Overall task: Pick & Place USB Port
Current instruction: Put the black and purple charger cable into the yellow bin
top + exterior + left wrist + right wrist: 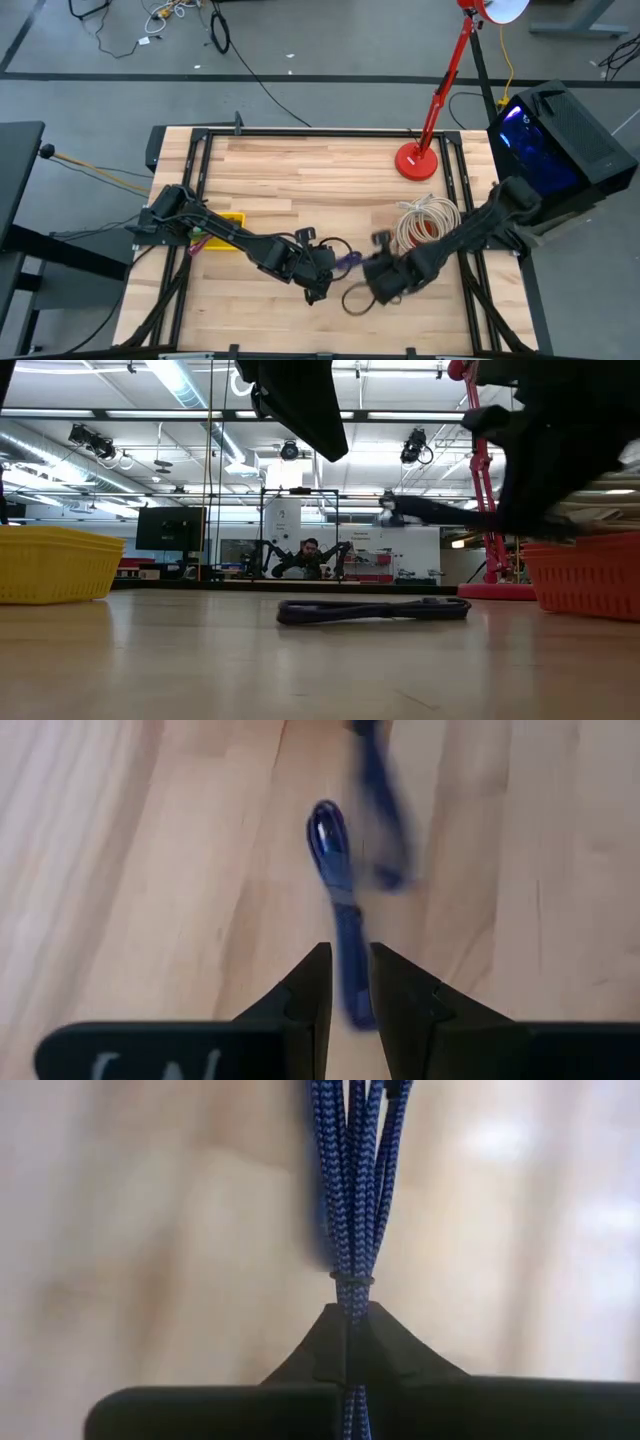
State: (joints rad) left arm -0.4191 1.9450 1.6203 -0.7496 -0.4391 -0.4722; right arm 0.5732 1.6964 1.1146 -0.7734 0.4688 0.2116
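Note:
A blue braided USB cable (345, 262) lies between my two grippers at the table's near middle. My left gripper (350, 982) comes in from the left and is part open, not yet gripping; it also shows in the high view (318, 288). My right gripper (350, 1342) comes in from the right and is shut on the cable's bundled strands; it also shows in the high view (380, 284). In the low view a dark cable (375, 610) lies flat on the table below the arms. My left gripper is above a blue cable (350, 960) on the table, with its two fingers part open and in line with the cable. The cable's plug end (328, 838) reaches out ahead of the fingers over the wood. My right gripper pinches the bundle of several blue strands just behind its thin tie band (350, 1278), between its two fingers. The fingers lie along the bundle, which runs straight out ahead of them.
A dark cable loop (355, 300) hangs from my right arm. A white coiled cable (425, 220) lies in a red basket (590, 575) and a red lamp base (415, 160) stands at the back, right of centre. A yellow basket (225, 230) sits at the left.

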